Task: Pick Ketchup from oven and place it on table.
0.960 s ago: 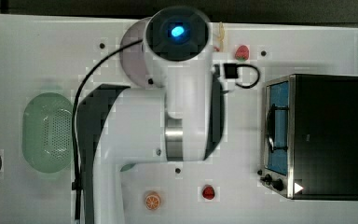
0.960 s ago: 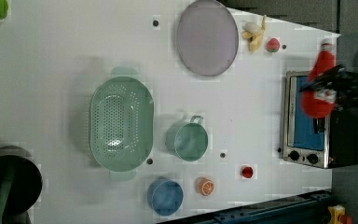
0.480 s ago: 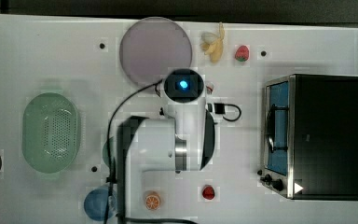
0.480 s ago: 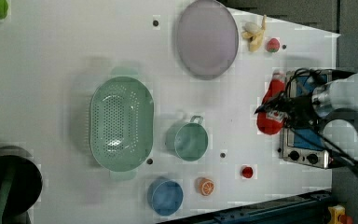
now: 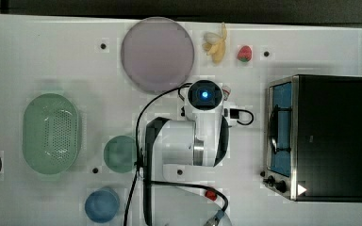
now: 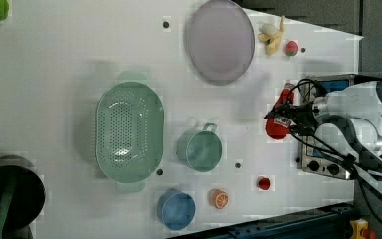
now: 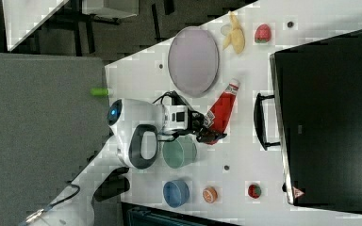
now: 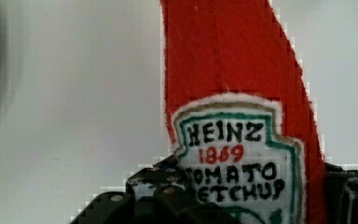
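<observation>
The gripper (image 7: 206, 128) is closed around the ketchup (image 7: 222, 112), one finger on each side of the label end. The bottle is out of the oven (image 7: 330, 117). It is just in front of the oven door, low over the table (image 5: 52, 56), lying nearly flat. Its white cap points toward the strawberry and banana. Whether it touches the table yet is hard to tell. This looks like the putting-down step. Next, the arm should lower the bottle until it rests on the bare white spot in front of the oven, then let go and lift away.

The ketchup (image 8: 233, 93) label reads "HEINZ 1869 TOMATO KETCHUP".
</observation>
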Motion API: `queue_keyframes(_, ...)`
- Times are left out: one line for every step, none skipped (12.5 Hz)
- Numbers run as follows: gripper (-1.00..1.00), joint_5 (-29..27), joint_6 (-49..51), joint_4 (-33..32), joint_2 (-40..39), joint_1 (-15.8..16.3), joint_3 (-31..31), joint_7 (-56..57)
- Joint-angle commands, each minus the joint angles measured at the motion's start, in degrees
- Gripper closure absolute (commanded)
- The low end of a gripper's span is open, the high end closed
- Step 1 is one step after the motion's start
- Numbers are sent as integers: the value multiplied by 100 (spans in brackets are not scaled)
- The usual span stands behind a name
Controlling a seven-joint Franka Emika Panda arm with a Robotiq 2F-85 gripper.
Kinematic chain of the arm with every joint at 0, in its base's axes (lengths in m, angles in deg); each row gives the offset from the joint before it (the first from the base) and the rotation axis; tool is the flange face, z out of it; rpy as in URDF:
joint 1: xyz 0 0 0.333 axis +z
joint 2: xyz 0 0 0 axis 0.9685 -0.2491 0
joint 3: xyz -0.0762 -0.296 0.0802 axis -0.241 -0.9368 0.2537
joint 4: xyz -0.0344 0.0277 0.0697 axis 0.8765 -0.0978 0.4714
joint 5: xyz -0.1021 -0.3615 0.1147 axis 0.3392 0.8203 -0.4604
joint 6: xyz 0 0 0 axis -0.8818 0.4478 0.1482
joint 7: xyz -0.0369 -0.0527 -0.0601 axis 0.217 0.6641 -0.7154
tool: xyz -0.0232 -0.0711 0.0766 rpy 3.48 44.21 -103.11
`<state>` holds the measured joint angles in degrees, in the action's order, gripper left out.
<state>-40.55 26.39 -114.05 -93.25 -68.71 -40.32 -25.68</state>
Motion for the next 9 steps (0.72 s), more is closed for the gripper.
queue_keyframes(-96,-79,-255,-72,-66,171,91,-184)
queue_keyframes(-100,-79,-387,-65,-123,171,91,-184)
queue_keyframes(-100,-79,-408,-39,-101,171,86,-188)
queue_keyframes(-100,-79,-349,-17,-20,170,83,-191)
queue_keyframes(-100,-79,-241,35,125,168,73,-192)
queue_keyframes(-100,-79,-82,128,335,164,46,-193)
queue_keyframes(-100,-78,190,260,594,163,4,-193)
queue_keyframes(-100,-77,539,443,873,161,-42,-193)
queue_keyframes(-100,-72,924,663,1141,159,-79,-192)
